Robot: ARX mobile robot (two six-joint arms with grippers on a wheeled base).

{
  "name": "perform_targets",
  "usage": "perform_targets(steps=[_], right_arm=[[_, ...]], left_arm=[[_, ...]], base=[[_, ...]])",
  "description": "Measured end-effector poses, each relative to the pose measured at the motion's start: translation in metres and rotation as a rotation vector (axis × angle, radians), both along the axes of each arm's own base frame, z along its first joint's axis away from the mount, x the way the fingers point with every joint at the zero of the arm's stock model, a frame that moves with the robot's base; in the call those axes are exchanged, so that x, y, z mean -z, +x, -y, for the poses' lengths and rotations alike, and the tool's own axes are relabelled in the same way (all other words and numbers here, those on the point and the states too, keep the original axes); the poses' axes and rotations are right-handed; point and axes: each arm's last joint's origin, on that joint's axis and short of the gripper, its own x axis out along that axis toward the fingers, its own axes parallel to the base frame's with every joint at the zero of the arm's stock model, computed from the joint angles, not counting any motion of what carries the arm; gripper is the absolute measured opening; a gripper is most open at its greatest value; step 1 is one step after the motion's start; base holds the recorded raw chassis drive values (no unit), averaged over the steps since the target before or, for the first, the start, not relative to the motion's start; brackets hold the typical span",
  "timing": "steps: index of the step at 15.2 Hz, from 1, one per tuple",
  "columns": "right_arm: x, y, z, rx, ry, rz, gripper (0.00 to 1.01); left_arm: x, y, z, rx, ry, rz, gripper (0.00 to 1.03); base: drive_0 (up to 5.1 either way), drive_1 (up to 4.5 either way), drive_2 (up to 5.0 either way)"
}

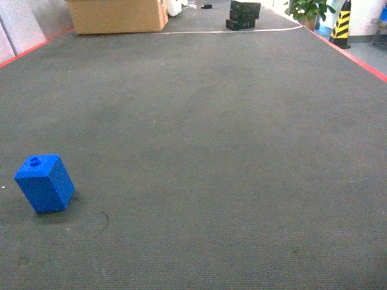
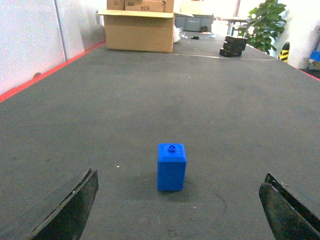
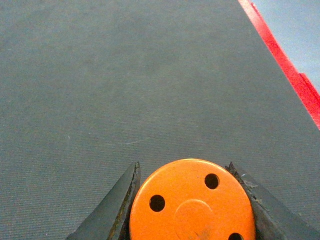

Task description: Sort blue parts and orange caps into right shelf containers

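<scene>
**Cap clamped right, block loose on the left**

I saw the block (image 2: 171, 166) upright on the mat (image 1: 233, 149), stud up, long axis vertical, ahead of my wide-apart left gripper (image 2: 180, 210) fingers. Right gripper (image 3: 192, 200) gripped the cap (image 3: 192, 202), holes up. Red edge (image 3: 280, 55) lay right; open mat ahead.

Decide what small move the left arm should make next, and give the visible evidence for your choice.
Probably ease the left gripper forward and down over the blue part. That block stands upright on the grey floor, centred ahead of the wide-open jaws and not yet between them. The right gripper already holds an orange cap, so the block falls to the left.
</scene>
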Motion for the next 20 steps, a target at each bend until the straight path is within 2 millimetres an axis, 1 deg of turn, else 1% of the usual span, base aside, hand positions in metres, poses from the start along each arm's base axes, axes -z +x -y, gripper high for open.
perform_targets(steps=[1,2,3,4,6,8,10,13,15,16,17,18,19,20], right_arm=[[-0.001,-0.002,0.001,0.01,-0.002,0.008,0.44],[-0.001,-0.002,0.002,0.016,-0.004,0.01,0.44],[0.0,-0.002,0.001,0.014,-0.003,0.003,0.44],[0.0,-0.002,0.001,0.01,-0.002,0.007,0.44],[0.0,-0.002,0.001,0.011,-0.002,0.005,0.44],[0.0,-0.002,0.001,0.011,-0.002,0.006,0.44],[0.0,-0.002,0.001,0.011,-0.002,0.005,0.44],[0.0,-0.002,0.001,0.011,-0.002,0.006,0.44],[0.0,-0.002,0.001,0.011,-0.002,0.006,0.44],[0.0,-0.002,0.001,0.011,-0.002,0.006,0.44],[0.0,-0.002,0.001,0.011,-0.002,0.006,0.44],[0.0,-0.002,0.001,0.011,-0.002,0.006,0.44],[0.0,-0.002,0.001,0.011,-0.002,0.006,0.44],[0.0,-0.002,0.001,0.011,-0.002,0.006,0.44]], left_arm=[[0.002,0.0,0.0,-0.013,0.004,-0.031,0.98],[0.001,0.002,0.002,-0.074,0.035,-0.193,0.98],[-0.002,0.01,0.004,-0.074,0.052,-0.234,0.98],[-0.008,0.02,0.006,-0.061,0.064,-0.259,0.98],[-0.022,0.051,0.011,-0.014,0.084,-0.287,0.98],[-0.026,0.063,0.012,0.012,0.08,-0.296,0.98],[-0.029,0.083,0.014,0.045,0.073,-0.324,0.98],[-0.028,0.129,0.018,0.07,0.057,-0.426,0.98],[-0.02,0.175,0.02,0.076,0.028,-0.494,0.98],[-0.016,0.187,0.02,0.072,0.019,-0.514,0.98],[-0.01,0.199,0.019,0.059,0.017,-0.532,0.98],[-0.005,0.207,0.018,0.058,0.003,-0.566,0.98],[0.006,0.221,0.015,0.045,-0.007,-0.605,0.98],[0.012,0.243,0.009,0.013,-0.013,-0.625,0.98]], base=[[0.0,0.0,0.0],[0.0,0.0,0.0],[0.0,0.0,0.0],[0.0,0.0,0.0],[0.0,0.0,0.0],[0.0,0.0,0.0],[0.0,0.0,0.0],[0.0,0.0,0.0],[0.0,0.0,0.0],[0.0,0.0,0.0],[0.0,0.0,0.0],[0.0,0.0,0.0],[0.0,0.0,0.0],[0.0,0.0,0.0]])
